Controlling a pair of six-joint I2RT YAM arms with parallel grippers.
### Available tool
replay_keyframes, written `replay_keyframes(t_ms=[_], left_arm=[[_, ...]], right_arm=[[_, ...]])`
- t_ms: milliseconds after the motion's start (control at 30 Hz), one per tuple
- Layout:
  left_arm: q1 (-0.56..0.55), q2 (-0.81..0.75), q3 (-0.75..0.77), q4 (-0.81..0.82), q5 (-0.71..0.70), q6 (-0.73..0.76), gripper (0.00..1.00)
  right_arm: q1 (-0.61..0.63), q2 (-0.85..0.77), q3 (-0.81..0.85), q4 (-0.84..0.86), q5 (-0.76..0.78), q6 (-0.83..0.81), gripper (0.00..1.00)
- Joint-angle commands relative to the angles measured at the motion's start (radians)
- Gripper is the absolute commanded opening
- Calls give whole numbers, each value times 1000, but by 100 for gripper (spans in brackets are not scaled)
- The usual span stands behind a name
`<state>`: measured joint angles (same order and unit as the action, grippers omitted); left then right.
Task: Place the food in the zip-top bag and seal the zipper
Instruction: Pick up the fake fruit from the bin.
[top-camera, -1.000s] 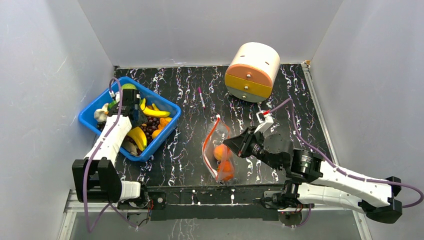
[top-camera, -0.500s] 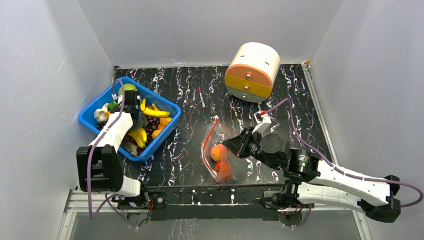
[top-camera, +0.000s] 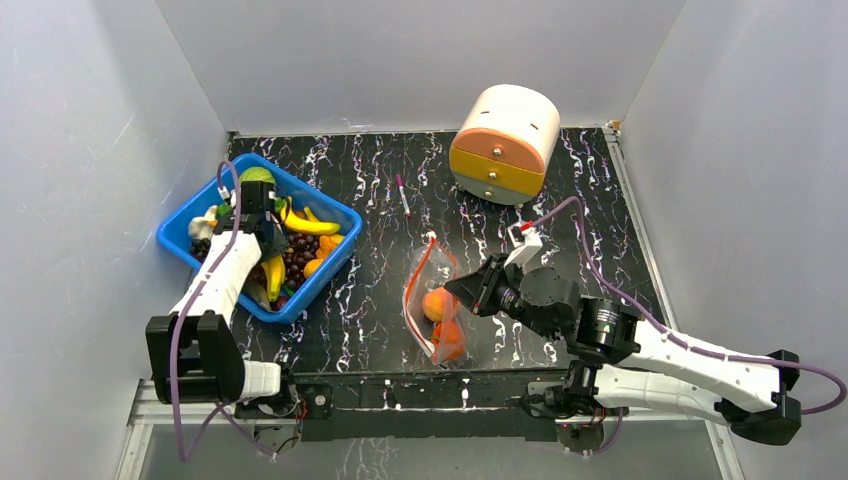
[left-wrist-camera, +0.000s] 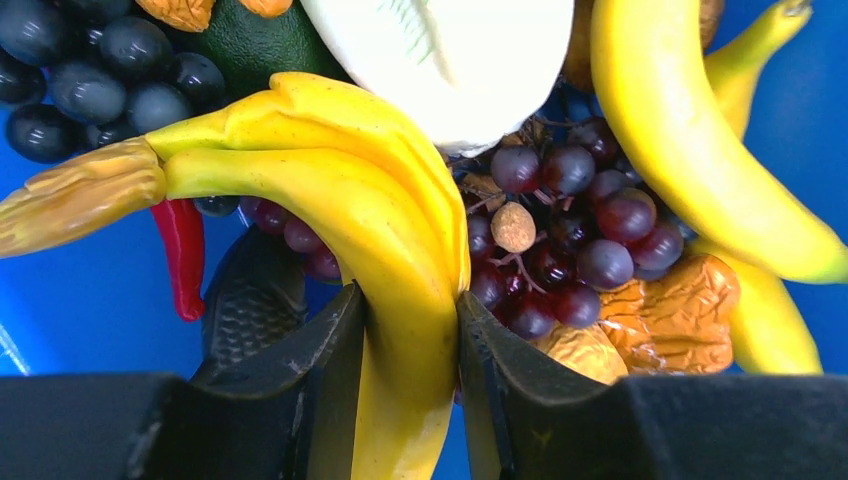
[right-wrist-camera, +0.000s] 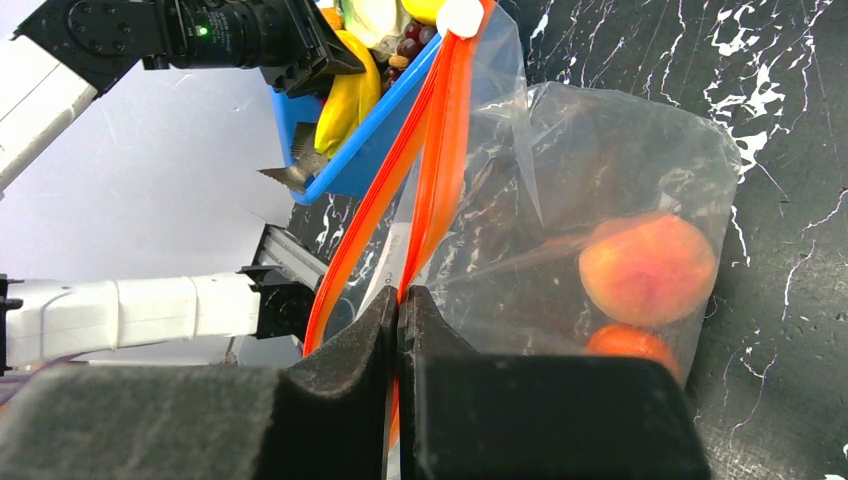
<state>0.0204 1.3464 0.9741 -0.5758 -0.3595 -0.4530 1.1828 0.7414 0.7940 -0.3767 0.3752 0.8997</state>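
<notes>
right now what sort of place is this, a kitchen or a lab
Probably a robot lab cell, not a kitchen: white walls box in a black marbled table, left arm and right arm are bolted at its near edge, and the food looks plastic, in a blue bin.

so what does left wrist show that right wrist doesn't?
Left wrist only: the left gripper shut on the yellow banana bunch, close up, with dark grapes and a red chili beside it.
Right wrist only: the right gripper pinching the zipper of the zip-top bag, two orange fruits inside, and the black table behind.
Both: the blue bin, and the banana bunch at the left gripper.
</notes>
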Motion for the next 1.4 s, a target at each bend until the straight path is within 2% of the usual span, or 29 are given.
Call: replay_keyframes(t_ms=[0, 133, 533, 967, 1200, 1367], left_arm=[[7, -84, 9, -44, 18, 16, 16], [8, -128, 27, -65, 50, 16, 12], [9, -249, 127, -150, 199, 36, 10], [8, -423, 158, -80, 647, 87, 10], [-26, -459, 154, -25, 1025, 42, 10], [-53, -511, 83, 174, 1291, -105, 10]], right_arm=[[0, -1, 28, 59, 10, 15, 0], [-1, 7, 25, 61, 10, 17, 0], [0, 19, 17, 65, 16, 29, 0], [0, 56, 27, 92, 39, 55, 0], [0, 90, 53, 98, 67, 41, 0], [0, 110, 64, 134, 70, 29, 0]])
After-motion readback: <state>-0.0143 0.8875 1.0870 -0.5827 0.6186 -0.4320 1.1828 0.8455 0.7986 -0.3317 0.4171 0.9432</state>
